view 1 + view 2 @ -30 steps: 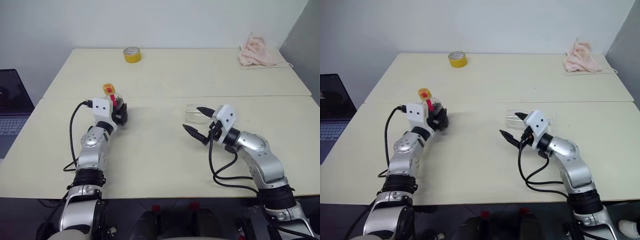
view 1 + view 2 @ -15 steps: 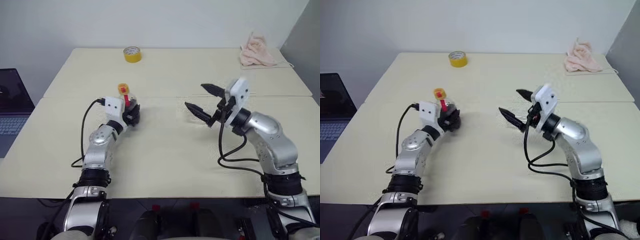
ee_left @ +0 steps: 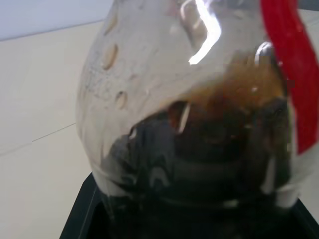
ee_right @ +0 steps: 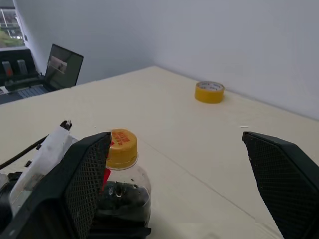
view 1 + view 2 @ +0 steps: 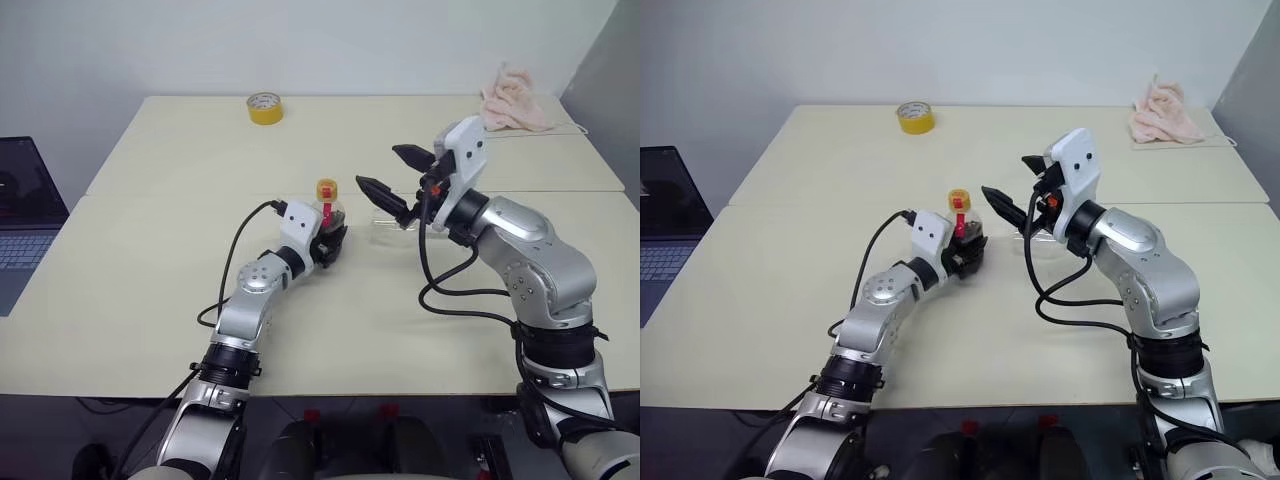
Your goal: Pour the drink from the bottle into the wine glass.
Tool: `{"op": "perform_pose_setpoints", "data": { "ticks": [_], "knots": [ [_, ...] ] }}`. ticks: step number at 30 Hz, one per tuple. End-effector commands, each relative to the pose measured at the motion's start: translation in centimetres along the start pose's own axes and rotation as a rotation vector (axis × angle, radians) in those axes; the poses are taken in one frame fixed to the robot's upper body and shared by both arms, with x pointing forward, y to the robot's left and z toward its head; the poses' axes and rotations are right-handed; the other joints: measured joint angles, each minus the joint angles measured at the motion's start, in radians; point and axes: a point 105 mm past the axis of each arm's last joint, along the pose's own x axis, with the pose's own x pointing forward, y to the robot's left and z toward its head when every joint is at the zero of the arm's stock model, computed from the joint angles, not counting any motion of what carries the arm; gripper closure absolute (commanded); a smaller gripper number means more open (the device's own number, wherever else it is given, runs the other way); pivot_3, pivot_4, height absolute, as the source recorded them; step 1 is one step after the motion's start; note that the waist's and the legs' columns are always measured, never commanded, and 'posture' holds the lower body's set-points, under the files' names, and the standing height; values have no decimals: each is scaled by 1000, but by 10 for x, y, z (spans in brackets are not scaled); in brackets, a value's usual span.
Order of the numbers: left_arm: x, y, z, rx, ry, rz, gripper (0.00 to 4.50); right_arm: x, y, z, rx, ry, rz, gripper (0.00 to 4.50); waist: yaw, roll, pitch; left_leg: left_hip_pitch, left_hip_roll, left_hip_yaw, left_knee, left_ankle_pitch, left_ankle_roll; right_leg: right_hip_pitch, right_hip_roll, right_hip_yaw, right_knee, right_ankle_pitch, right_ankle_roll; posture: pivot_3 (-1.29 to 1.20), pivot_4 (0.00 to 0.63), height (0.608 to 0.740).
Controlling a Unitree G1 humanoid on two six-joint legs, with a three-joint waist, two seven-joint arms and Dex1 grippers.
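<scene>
The bottle (image 5: 329, 207) stands upright near the middle of the worktop (image 5: 300, 330), its yellow cap (image 5: 327, 188) on top, pinched low on its body by the left end effector (image 5: 325, 243). The left arm reaches forward and toward the right, forearm stretched low over the worktop and the end effector about level. Just to the right of the bottle, the right end effector (image 5: 392, 175) hangs raised above the worktop with its two black fingers spread wide, pointing toward the left; the right arm is bent sharply at the elbow. Below those fingers something clear rests on the worktop, too faint to tell whether it is the wine glass.

The left wrist view brings the bottle very close, showing the drink (image 3: 219, 139) dark in its lower part and a red label strip (image 3: 291, 69). The right wrist view looks between the spread fingers (image 4: 84, 174) at the capped bottle, with a yellow tape roll (image 4: 209, 92) and a laptop (image 4: 62, 64) beyond. The head views add a pink cloth (image 5: 512, 100) at the far right corner.
</scene>
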Motion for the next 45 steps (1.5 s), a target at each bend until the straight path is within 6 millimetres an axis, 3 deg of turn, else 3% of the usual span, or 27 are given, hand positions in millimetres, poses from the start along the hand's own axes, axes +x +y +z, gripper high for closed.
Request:
{"op": "perform_pose_setpoints", "data": {
  "ticks": [1,7,19,28,38,45],
  "knots": [
    [1,-15,21,48,-66,-51,2432,1,3,3,-41,-2,-1,0,-1,0,0,0,0,0,0,0,0,0,0,0,0,0,0,0,150,740],
    [2,-24,18,88,-43,-89,2432,4,5,-8,-24,68,17,0,-1,0,0,0,0,0,0,0,0,0,0,0,0,0,0,0,150,740],
    [4,-28,14,131,-27,-99,2432,11,24,-5,47,88,107,0,0,0,0,0,0,0,0,0,0,0,0,0,0,0,0,0,150,740],
    [5,-30,15,144,-38,-98,2432,18,18,-4,82,68,41,0,0,0,0,0,0,0,1,0,0,0,0,0,0,0,0,0,150,740],
    [5,-27,16,145,-40,-90,2432,18,17,-8,88,75,34,3246,-1,0,0,0,0,0,0,0,0,0,0,0,0,0,0,0,150,740],
    [4,-27,16,143,-42,-88,2432,18,19,-12,97,81,35,3243,-1,0,0,0,0,0,0,0,0,0,0,0,0,0,0,0,150,740]
  ]
}}
